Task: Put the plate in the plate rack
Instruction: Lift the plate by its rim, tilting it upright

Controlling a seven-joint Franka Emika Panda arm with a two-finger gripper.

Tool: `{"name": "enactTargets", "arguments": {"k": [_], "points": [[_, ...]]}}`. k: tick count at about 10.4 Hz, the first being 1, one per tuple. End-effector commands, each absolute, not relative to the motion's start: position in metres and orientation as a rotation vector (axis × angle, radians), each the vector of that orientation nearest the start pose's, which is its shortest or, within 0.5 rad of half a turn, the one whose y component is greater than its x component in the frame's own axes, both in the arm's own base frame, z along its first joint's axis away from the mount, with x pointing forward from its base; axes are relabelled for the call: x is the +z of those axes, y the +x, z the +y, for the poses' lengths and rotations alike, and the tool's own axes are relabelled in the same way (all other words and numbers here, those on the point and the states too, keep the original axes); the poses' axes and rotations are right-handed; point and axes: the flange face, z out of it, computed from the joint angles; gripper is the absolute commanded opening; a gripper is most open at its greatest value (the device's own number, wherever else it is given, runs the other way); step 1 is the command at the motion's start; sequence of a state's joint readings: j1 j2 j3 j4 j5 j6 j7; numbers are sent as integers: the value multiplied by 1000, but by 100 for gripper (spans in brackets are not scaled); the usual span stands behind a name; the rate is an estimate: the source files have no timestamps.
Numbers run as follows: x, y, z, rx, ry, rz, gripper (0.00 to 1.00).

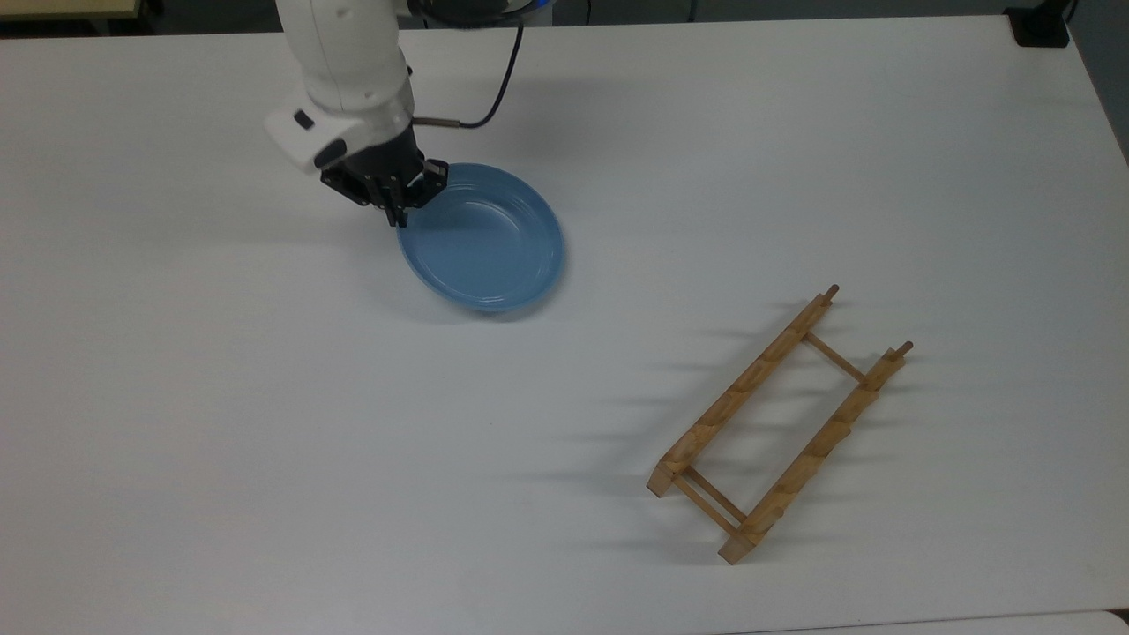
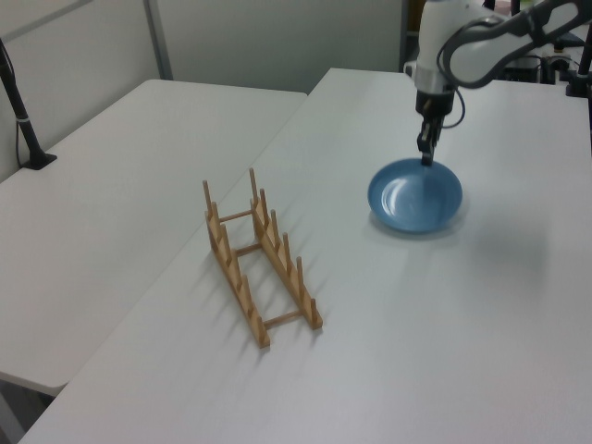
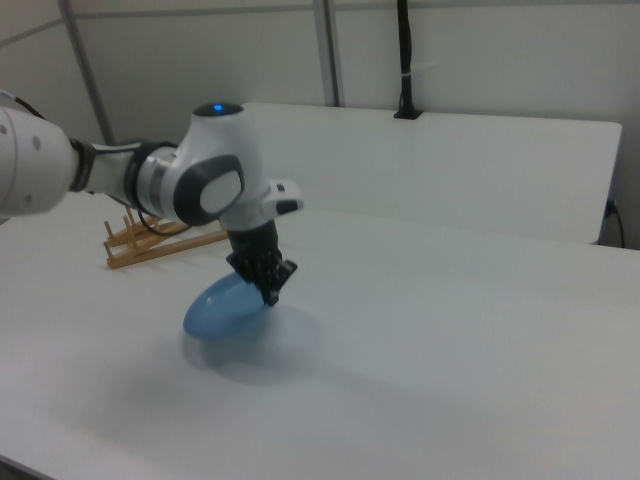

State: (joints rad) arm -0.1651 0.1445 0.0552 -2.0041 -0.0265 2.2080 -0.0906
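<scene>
The light-blue plate (image 1: 483,241) hangs tilted above the white table, held by its rim at the top view's upper left. My gripper (image 1: 401,210) is shut on that rim. In the left view the plate (image 2: 413,196) hangs below the gripper (image 2: 426,159), its inside facing the camera. The right view shows the plate's underside (image 3: 218,304) slanting down to the left from the gripper (image 3: 270,294). The wooden plate rack (image 1: 781,426) stands at the top view's lower right, well away from the plate. It shows too as the rack (image 2: 259,260) in the left view and the rack (image 3: 150,241) behind my arm.
A black cable (image 1: 494,84) loops from my wrist over the table. A second white table (image 2: 120,185) adjoins at the left view's left, with a black post (image 2: 23,116) on it. A black clamp (image 1: 1039,25) sits at the top view's upper right corner.
</scene>
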Motion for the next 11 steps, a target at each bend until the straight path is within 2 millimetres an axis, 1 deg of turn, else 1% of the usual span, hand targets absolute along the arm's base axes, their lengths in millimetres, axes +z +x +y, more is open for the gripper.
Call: {"name": "enactTargets", "arguments": {"k": [1,3,4,5,6,7,8,9,10,11], "points": [[470,597,-53,-229,-3130,20,0],[503,606,-47,-328,-3124,13,0],[534,614,-33,-423,-3111,-15,0],[564,620,-12,-520,-3089,-17,0],[593,623,14,-617,-3081,-1,0],[617,622,37,-711,-3125,11,0],[626,620,69,-799,-3183,25,0],[630,617,100,-914,-3238,39,0],[633,613,132,-1056,-3261,76,0],[631,609,158,-1192,-3266,127,0]]}}
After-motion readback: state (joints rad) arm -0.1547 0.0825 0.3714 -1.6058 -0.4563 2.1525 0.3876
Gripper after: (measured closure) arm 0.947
